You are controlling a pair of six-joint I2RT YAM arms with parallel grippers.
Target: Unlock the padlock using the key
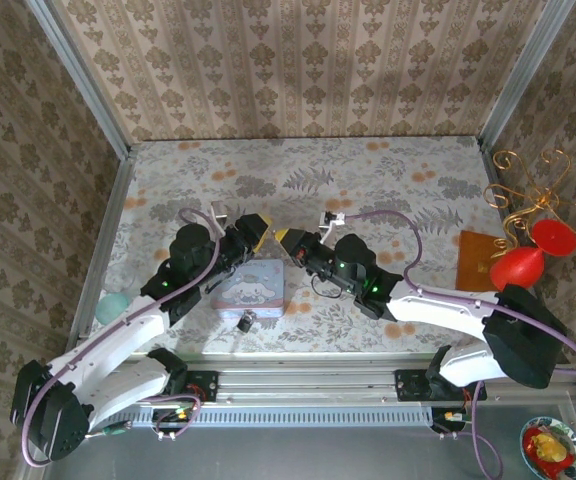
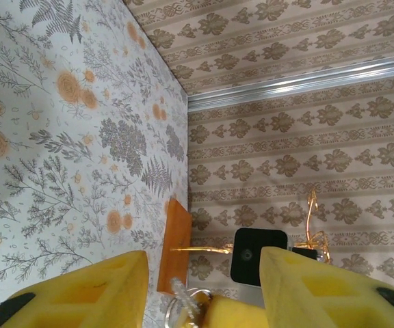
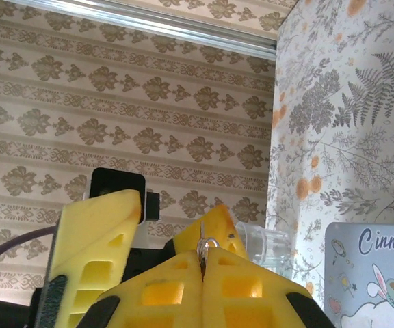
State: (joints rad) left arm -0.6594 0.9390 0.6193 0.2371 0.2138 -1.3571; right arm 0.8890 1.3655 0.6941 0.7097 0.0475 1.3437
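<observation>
1. Over the middle of the floral table (image 1: pixel 388 190), the two grippers meet nose to nose, just beyond the far edge of the pale blue tin (image 1: pixel 255 287).
2. The right gripper (image 1: pixel 286 238) has its yellow pads pressed together. In the right wrist view, the right gripper (image 3: pixel 202 263) pinches the key (image 3: pixel 202 243), whose thin silvery tip and small ring stick up out of the seam between the pads.
3. The left gripper (image 1: pixel 260 230) stands wide apart and grips nothing. In the left wrist view, the left gripper (image 2: pixel 202 273) shows a broad gap between its two yellow fingers (image 2: pixel 108 283).
4. At the bottom of that gap a silvery, glinting bit lies against a yellow pad of the other gripper. I cannot tell its shape for certain.
5. From the right wrist, the spread left fingers (image 3: pixel 101 232) sit directly ahead of the pinched key, very close to it.
6. The padlock (image 1: pixel 246 321) lies on the table at the near edge of the tin, apart from both grippers. Its dark body is touching or just overlapping the tin's rim.
7. A teal ball (image 1: pixel 111 307) sits at the table's left edge. An orange-brown block (image 1: pixel 475 260) rests near the right wall.
</observation>
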